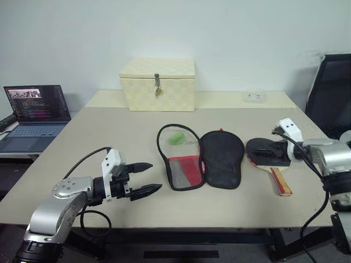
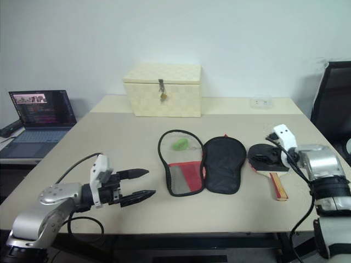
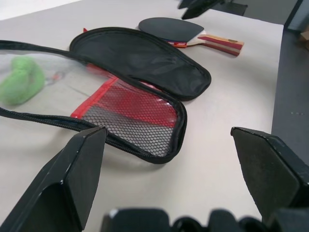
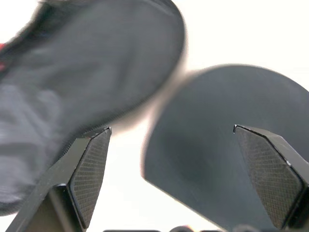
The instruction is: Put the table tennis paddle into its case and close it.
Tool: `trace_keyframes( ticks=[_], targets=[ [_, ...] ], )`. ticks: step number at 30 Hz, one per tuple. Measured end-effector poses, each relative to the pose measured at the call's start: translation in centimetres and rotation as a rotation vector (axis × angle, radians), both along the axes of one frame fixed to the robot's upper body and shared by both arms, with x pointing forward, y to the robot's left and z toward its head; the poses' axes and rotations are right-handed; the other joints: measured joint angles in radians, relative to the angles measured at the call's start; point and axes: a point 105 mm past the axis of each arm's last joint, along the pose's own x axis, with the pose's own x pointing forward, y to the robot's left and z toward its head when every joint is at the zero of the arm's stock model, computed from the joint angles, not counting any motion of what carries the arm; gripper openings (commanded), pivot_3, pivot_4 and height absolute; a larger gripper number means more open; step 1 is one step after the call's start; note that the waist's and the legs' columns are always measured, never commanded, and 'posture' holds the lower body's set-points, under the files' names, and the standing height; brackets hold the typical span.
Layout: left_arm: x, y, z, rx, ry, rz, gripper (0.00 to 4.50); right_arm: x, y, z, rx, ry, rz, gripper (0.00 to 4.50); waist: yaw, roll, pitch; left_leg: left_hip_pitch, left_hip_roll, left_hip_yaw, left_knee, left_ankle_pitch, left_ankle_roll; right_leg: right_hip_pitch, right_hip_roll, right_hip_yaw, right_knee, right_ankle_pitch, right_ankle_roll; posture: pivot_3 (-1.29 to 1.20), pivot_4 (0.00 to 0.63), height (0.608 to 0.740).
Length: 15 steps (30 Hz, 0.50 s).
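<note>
Head views: the case [image 1: 200, 159] is seen unzipped and spread flat mid-surface [image 1: 109, 137], red mesh half to the left, black half to the right, a green tag [image 1: 176, 138] inside its loop. The table tennis paddle [image 1: 265, 155] lies flat just right of the case, handle toward the near edge. The left hand [image 1: 143, 178] is held released, low, left of the case. The right hand [image 2: 270, 158] is seen over the paddle's face. A cream box [image 1: 159, 84] stands at the back.

Left wrist view: fingers [image 3: 72, 174] spread, nothing between; case mesh ahead.

Right wrist view: fingers [image 4: 89, 169] wide apart, released, above paddle face and case edge.
</note>
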Motion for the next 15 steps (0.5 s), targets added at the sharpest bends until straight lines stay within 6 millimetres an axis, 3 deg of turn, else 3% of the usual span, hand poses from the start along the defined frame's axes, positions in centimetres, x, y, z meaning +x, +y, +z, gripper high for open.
trace_keyframes(
  ticks=[4,10,15],
  targets=[
    [0.6,-0.6,0.2,-0.005,0.001,-0.033,4.50,-2.7,-2.5,-1.0,0.010,-0.002,-0.181,4.47,0.001,0.001,0.000,-0.001,-0.001,0.000,0.002,0.000,0.000,0.000,0.001,0.000,0.001,0.000,0.001,0.00,0.150,0.740],
    [1.8,-1.2,0.8,-0.004,-0.019,-0.073,4.50,-4.4,-2.1,-2.7,0.049,0.001,-0.285,4.47,-0.007,0.001,0.000,0.001,-0.001,0.003,0.002,0.000,0.000,0.000,0.003,0.000,0.001,-0.001,0.002,0.00,0.150,0.740],
    [2.4,-1.1,0.7,0.001,-0.021,-0.077,4.50,-4.2,-0.7,-3.7,0.091,0.007,-0.301,4.47,-0.009,0.001,0.000,0.001,-0.001,0.002,0.002,0.000,0.000,0.000,0.004,0.000,0.000,0.000,0.002,0.00,0.150,0.740]
  ],
)
